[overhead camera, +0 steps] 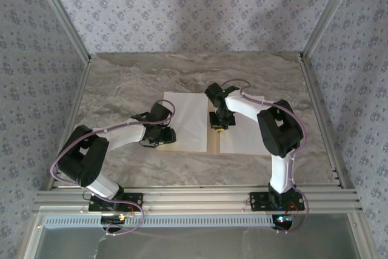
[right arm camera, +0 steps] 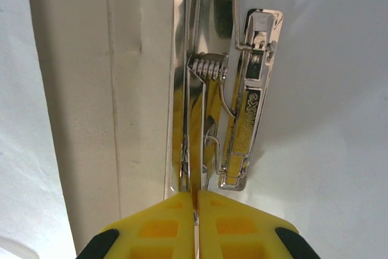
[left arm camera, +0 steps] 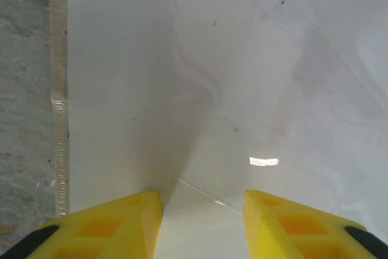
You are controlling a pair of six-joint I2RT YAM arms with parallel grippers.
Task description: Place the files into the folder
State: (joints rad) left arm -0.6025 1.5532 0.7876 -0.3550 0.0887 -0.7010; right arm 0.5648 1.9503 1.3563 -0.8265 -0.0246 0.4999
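White paper first: the files (overhead camera: 185, 116) lie flat on the left half of the open folder (overhead camera: 213, 144), which sits in the middle of the marble table (overhead camera: 121, 83) with its spine running near to far. A tan border peeks out along the near edge and down the centre. More white shows on the right half. Whether that is a sheet or the folder's pale lining, I can't tell.

Over to the spine. The metal clip (right arm camera: 245, 119) lies lengthwise along it, its spring and lever in plain sight from the right wrist. The right gripper (right arm camera: 195, 210) sits at the clip's near end, its yellow fingers pressed together, with the long steel bar running straight away from the tips. A thin metal edge lines up with the seam between them, but I can't make out whether it is actually nipped.

Left side now. The left gripper (left arm camera: 201, 197) has its fingers apart, tips down near the paper, holding nothing. A sheet corner (left arm camera: 182, 182) pokes up between them, one layer over another. The folder's tan edge (left arm camera: 58, 119) runs just to their left.

So the right arm is the nearer one to the clip, and the left arm has the paper. By my reading, the next move depends on the sheets lying left of that clip, long edges parallel to it.
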